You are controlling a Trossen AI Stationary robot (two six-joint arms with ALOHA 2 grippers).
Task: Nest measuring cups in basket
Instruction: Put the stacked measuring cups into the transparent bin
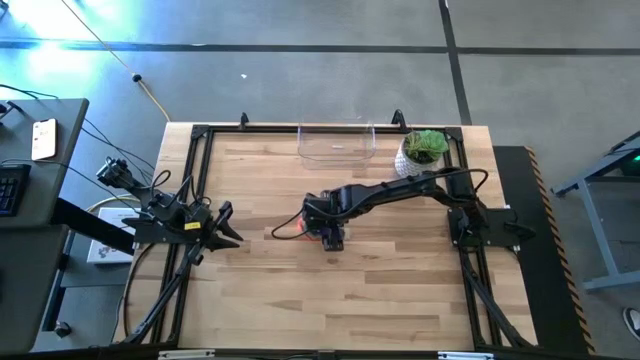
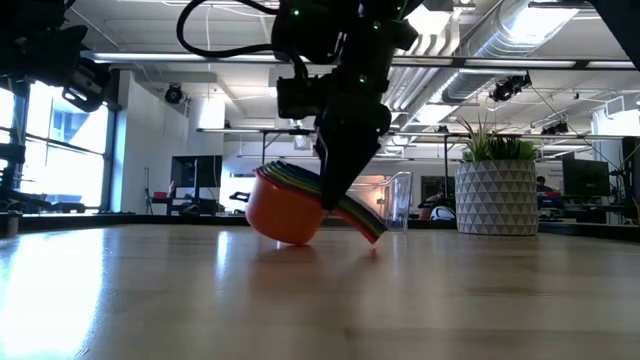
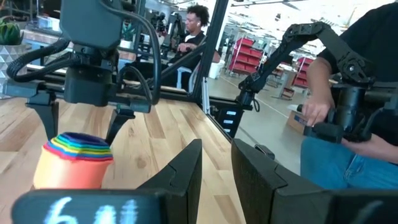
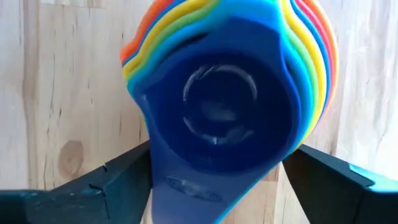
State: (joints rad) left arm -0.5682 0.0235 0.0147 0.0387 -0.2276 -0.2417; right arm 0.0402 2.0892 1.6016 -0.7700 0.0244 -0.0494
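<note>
Glossy nested plastic cups (image 4: pixel 217 106) (rainbow rims), pale woodgrain table (image 4: pixel 56 93).

No text reads clearly anywhere. Blurred white characters stand on the dark band (image 3: pixel 87 211) at the bottom left of the left wrist view, too smeared to make out.

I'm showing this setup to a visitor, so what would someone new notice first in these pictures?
The rainbow stack of nested measuring cups, orange outermost, sits tilted mid-table with the right gripper open, a finger on either side. The clear basket waits empty at the far edge beside a white potted plant. The left gripper rests at the table's left edge, fingers only slightly apart.
</note>
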